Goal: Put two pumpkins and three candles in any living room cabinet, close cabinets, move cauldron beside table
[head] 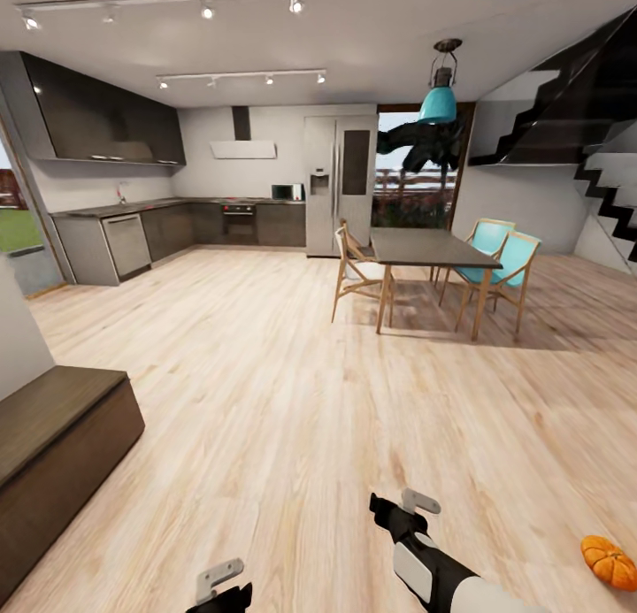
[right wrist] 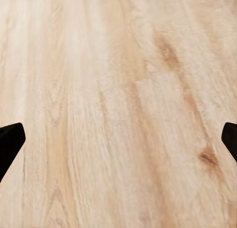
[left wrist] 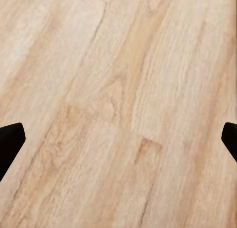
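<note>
With both pincers spread wide over pale wood plank floor [head: 292,401]: left pincer [left wrist: 118,139] empty, right pincer [right wrist: 118,139] empty. Ribbed orange pumpkin [head: 609,562] on floor right of right arm; long dark-brown wood cabinet [head: 53,445] far left, shut.

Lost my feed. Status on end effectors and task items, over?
Both end effectors open, empty, over bare floor. One pumpkin on floor, right side. Cabinet at left. Nothing blocking.

Both arms are reaching forward, low over the floor [head: 265,418]. The left claw [left wrist: 118,139] and the right claw [right wrist: 118,139] are hanging with jaws spread wide apart, gripping nothing.
</note>
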